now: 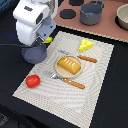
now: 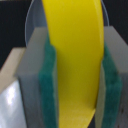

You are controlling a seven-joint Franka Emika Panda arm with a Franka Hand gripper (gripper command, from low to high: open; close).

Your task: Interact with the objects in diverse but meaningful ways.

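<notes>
Your wrist view shows the gripper (image 2: 75,75) clamped on the yellow toy banana (image 2: 75,60) between its green pads (image 2: 50,80). The exterior view hides that grip, with only a yellow tip (image 1: 48,39) peeking under the white arm at upper left; it shows the golden-brown bread loaf (image 1: 68,65) on the round tan plate (image 1: 58,73) at centre, the red tomato (image 1: 33,80) at lower left, and the yellow cheese wedge (image 1: 86,45) at upper right.

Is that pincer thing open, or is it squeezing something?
Shut on the banana: in the wrist view both green pads press against its yellow sides.
</notes>
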